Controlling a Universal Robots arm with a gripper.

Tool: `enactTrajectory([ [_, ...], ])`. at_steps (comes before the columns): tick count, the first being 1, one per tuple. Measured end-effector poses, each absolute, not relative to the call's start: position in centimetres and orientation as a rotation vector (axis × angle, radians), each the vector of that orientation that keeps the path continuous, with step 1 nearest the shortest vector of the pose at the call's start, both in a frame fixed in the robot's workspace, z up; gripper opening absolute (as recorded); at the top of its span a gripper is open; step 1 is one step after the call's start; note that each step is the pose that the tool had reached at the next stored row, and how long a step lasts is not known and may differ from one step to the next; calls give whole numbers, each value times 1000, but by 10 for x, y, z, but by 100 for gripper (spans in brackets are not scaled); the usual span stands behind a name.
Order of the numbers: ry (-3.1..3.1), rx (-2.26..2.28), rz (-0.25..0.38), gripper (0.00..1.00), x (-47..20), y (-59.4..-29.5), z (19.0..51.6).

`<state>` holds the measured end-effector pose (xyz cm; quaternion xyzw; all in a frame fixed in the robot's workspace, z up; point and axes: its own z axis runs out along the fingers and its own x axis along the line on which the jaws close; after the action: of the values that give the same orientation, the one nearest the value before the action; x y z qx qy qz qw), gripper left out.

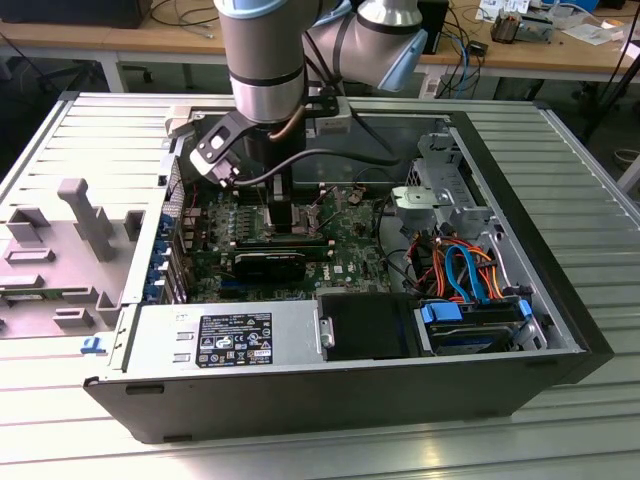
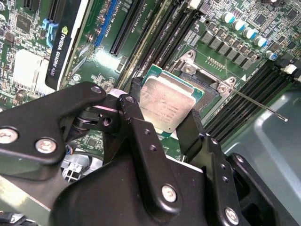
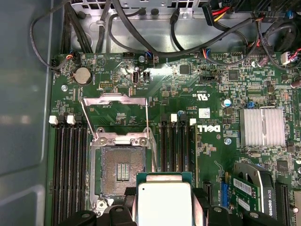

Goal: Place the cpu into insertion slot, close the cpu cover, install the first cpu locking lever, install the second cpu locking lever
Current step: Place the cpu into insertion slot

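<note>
While tool (image 2: 163, 112) grips cpu (image 2: 167, 104), seemingly poised just above insertion slot (image 3: 122, 170)

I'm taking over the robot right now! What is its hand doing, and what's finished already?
The hand is shut on the cpu, holding it over the motherboard beside the insertion slot.
The insertion slot is empty and the cpu cover stands open.
Done: the cpu is gripped.
Left: cpu into the slot, cover closed, both locking levers.

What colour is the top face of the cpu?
The cpu top is dull silver; second wrist view shows it best.
</note>
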<state>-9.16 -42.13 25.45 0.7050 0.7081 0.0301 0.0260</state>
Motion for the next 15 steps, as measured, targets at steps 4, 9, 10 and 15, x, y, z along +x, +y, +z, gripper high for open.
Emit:
enactTrajectory([
  [4, 2189, 2179, 93, 55, -94, -421, 254],
  [9, 2189, 2179, 93, 55, -95, -421, 254],
  [10, 2189, 2179, 93, 55, -95, -421, 254],
  [15, 2189, 2179, 93, 55, -96, -421, 254],
])
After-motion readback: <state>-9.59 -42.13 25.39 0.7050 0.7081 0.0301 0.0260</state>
